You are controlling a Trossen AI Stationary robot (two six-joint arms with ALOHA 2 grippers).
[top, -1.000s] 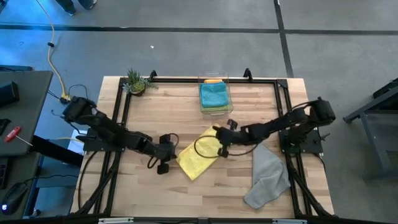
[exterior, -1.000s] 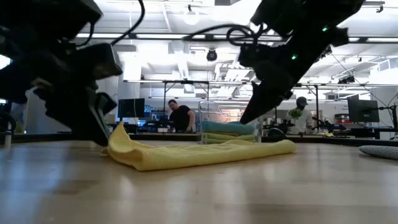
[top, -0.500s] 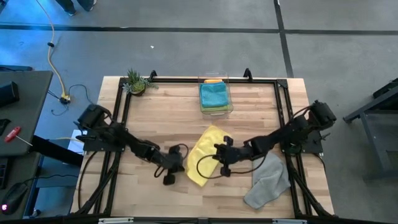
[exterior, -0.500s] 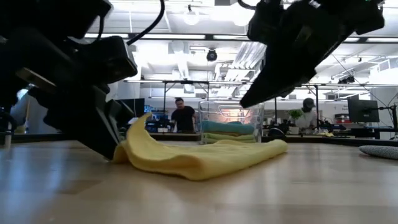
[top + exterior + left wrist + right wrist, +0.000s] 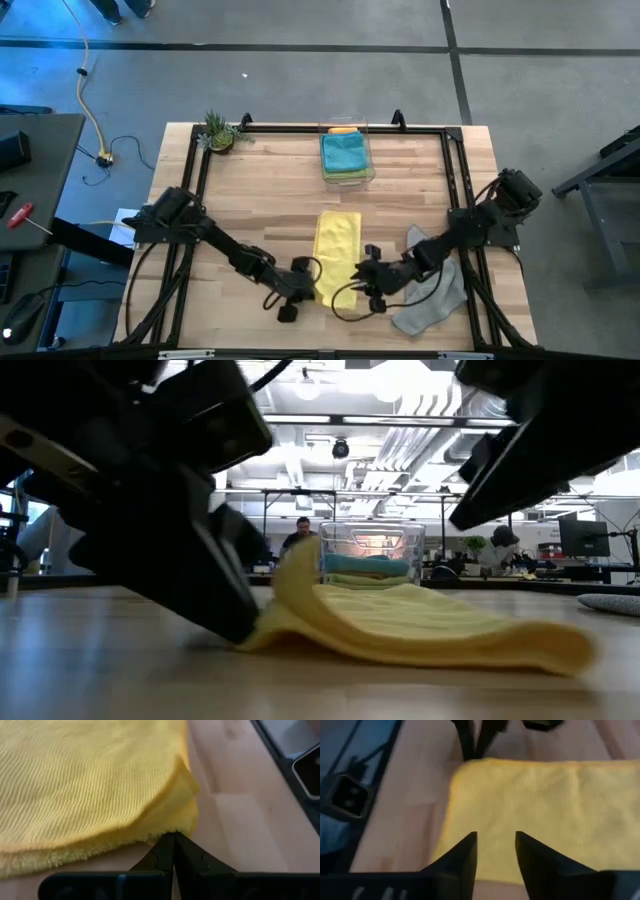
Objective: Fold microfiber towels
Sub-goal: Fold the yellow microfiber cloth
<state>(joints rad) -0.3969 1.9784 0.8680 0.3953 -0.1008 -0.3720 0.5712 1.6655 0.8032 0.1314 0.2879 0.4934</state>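
The yellow towel (image 5: 337, 255) lies on the table's middle as a long strip in two layers, running from far to near. My left gripper (image 5: 308, 290) is shut at the strip's near left corner. My right gripper (image 5: 495, 851) hangs open just above the strip's near right part (image 5: 362, 282), its fingers clear of the cloth. A grey towel (image 5: 432, 285) lies crumpled at the near right. A teal towel (image 5: 345, 152) tops the stack in the clear bin (image 5: 368, 170). My left gripper pinches the folded yellow towel's corner (image 5: 177, 826) between its two fingertips. The fingers slant down at it from the table's left. Two layers show at that edge. The towel rests on the table, and the held corner (image 5: 300, 560) stands raised.
A small potted plant (image 5: 218, 131) stands at the far left corner. A black frame (image 5: 300, 128) runs round the tabletop. Bare wood lies left of the yellow towel and between it and the bin.
Both grippers have gone toward the table's near edge, the left one also toward the right. The yellow towel came with them and has swung from slanted to straight, a strip about as wide as before. My right gripper has opened and let go of it.
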